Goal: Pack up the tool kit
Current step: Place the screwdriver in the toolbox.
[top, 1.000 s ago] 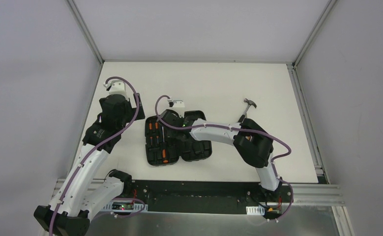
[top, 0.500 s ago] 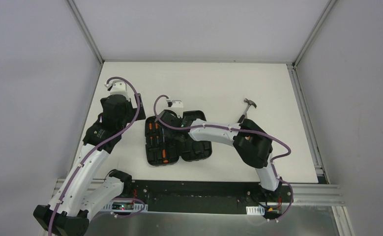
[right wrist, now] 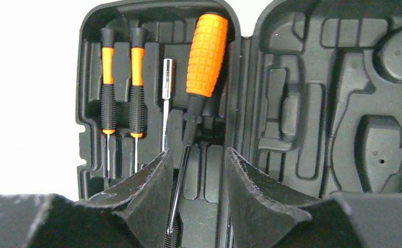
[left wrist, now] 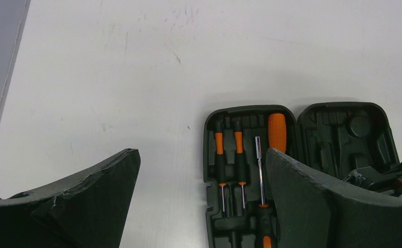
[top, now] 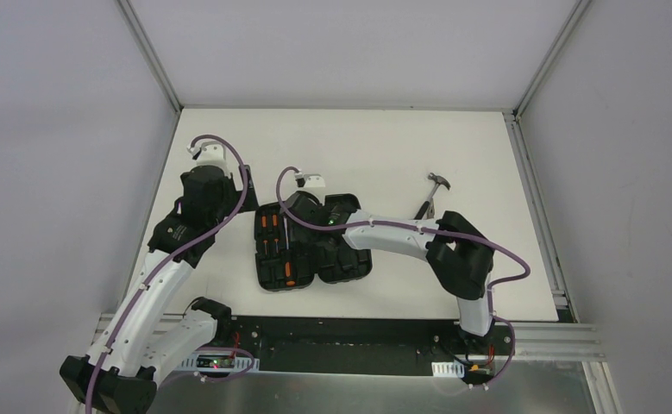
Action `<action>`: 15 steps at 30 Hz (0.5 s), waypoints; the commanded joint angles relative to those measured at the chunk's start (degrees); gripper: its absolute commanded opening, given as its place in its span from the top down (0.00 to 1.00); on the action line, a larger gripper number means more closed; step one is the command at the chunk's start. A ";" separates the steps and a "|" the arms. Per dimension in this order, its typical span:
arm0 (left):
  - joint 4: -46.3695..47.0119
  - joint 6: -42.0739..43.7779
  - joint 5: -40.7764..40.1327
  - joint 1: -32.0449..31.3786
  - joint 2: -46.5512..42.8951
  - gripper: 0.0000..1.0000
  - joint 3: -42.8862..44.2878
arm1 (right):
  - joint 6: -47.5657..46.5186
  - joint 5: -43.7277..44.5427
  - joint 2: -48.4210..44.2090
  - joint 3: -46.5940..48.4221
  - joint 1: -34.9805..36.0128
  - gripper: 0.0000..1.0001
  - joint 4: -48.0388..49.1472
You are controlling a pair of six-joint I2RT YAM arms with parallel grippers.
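The tool kit's black case [top: 349,259] lies open on the white table, its two halves side by side. The left half holds two small orange-and-black screwdrivers [right wrist: 108,98], a long nut driver [right wrist: 166,103] and a large screwdriver with an orange handle [right wrist: 205,57]. My right gripper [right wrist: 198,160] hovers low over that half, open. The large screwdriver's shaft runs beside its left finger, ungripped. The right half [right wrist: 312,103] shows bare moulded slots. My left gripper [left wrist: 203,152] stands wide open above the table at the case's left edge. A hammer [top: 431,194] lies on the table to the right.
White walls and metal rails frame the table [top: 384,147] at the back and on both sides. My right arm's elbow [top: 461,259] rests low near the hammer.
My right gripper has opened beside the large screwdriver, which lies in the case. The right elbow has shifted slightly right. My left arm has barely moved.
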 commanded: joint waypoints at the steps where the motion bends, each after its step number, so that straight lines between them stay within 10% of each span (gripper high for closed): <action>1: 1.98 -1.10 1.21 -0.47 0.22 0.04 -0.30 | -3.98 -3.45 -1.41 0.52 0.09 0.55 3.40; 15: 1.98 -1.27 1.31 -0.50 0.54 0.04 -0.40 | -10.24 1.37 4.94 4.18 0.19 0.56 0.97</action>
